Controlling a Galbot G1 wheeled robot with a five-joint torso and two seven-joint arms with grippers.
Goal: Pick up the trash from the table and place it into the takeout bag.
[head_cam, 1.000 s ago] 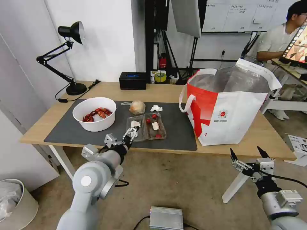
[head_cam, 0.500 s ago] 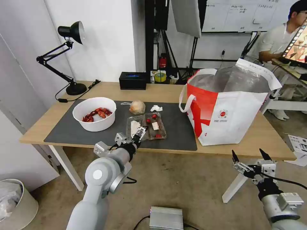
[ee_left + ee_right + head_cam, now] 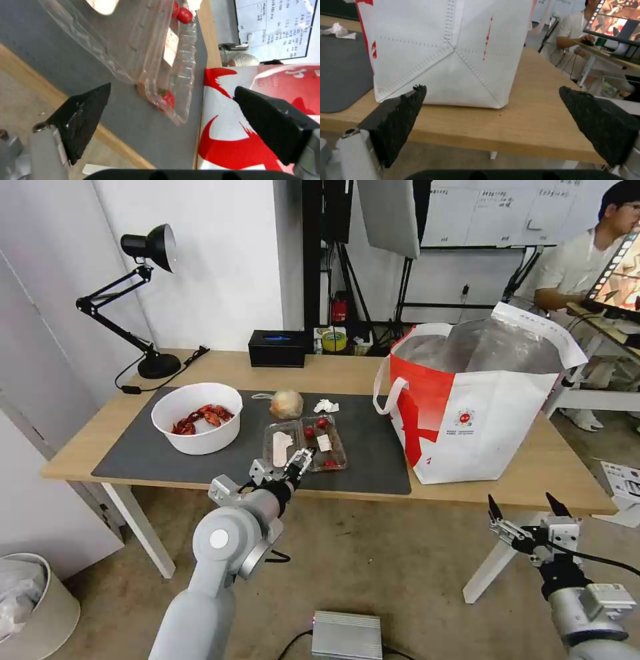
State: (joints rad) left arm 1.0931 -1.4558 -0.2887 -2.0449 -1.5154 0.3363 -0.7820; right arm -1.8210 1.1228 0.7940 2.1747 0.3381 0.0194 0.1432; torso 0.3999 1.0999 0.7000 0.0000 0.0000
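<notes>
On the dark mat (image 3: 373, 447) of the table (image 3: 333, 370) lie a clear clamshell tray (image 3: 305, 443) with red bits, a beige wrapped lump (image 3: 286, 404), a small white tissue (image 3: 325, 406) and a white bowl (image 3: 197, 418) of red shells. The takeout bag (image 3: 480, 407) stands upright and open at the right end. My left gripper (image 3: 293, 463) hovers open at the tray's near edge; in its wrist view the gripper (image 3: 171, 88) points at the tray (image 3: 150, 50) with the bag (image 3: 250, 112) beyond. My right gripper (image 3: 521, 507) is open, in front of the table's front edge, facing the bag (image 3: 453, 50).
A black desk lamp (image 3: 143, 300) stands at the table's back left and a black box (image 3: 277, 348) at the back middle. On the floor are a silver box (image 3: 347, 635) in front of me and a bin (image 3: 33, 607) at the left.
My left arm has swung to the right along the table's front edge, carrying its gripper from the tray's left half to its near middle. The right gripper has sunk slightly.
</notes>
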